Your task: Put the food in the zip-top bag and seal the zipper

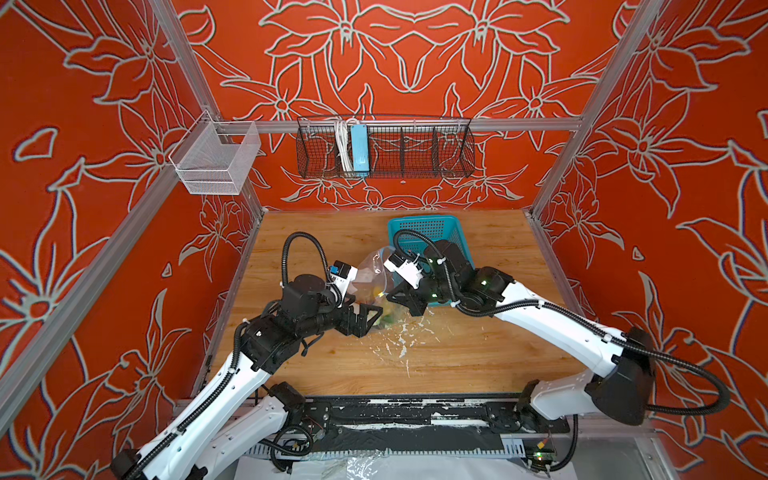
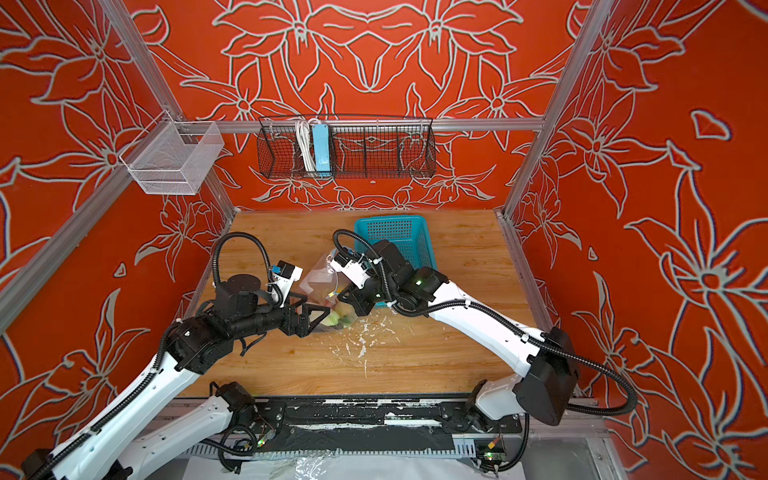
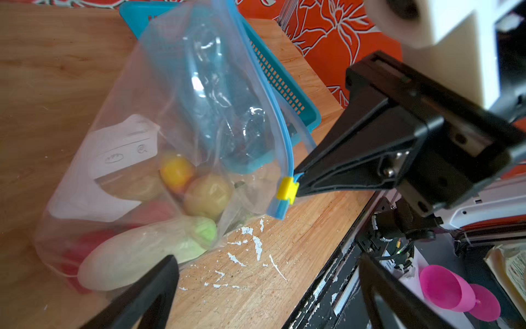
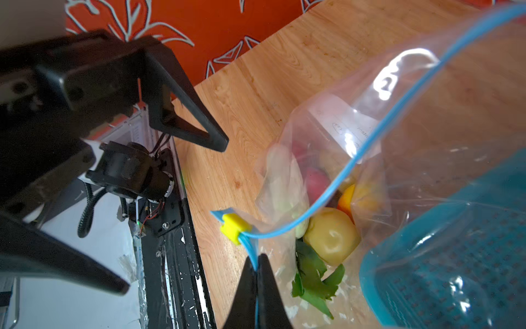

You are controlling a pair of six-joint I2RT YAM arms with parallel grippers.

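R gripper (image 4: 257, 266) pinches zipper (image 4: 354, 161) just beside its tab (image 4: 234, 226), L gripper (image 3: 267, 260) spread wide nearby; unbraced bag (image 3: 128, 94) may drag, strip slipping free.

There are one zip-top bag (image 3: 159, 85), one teal basket (image 3: 287, 88), two potatoes (image 3: 207, 196) (image 3: 136, 186), two tomatoes (image 3: 159, 209) (image 3: 85, 245), one red-yellow fruit (image 3: 176, 171), one leafy vegetable (image 3: 136, 256) and two grippers (image 3: 267, 257) (image 3: 297, 182).

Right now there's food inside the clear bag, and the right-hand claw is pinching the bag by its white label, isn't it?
Not quite. The right gripper is shut on the zipper, the blue strip along the mouth, just beside its yellow tab, not on the white label. The right wrist view shows this. The food does sit inside the zip-top bag.
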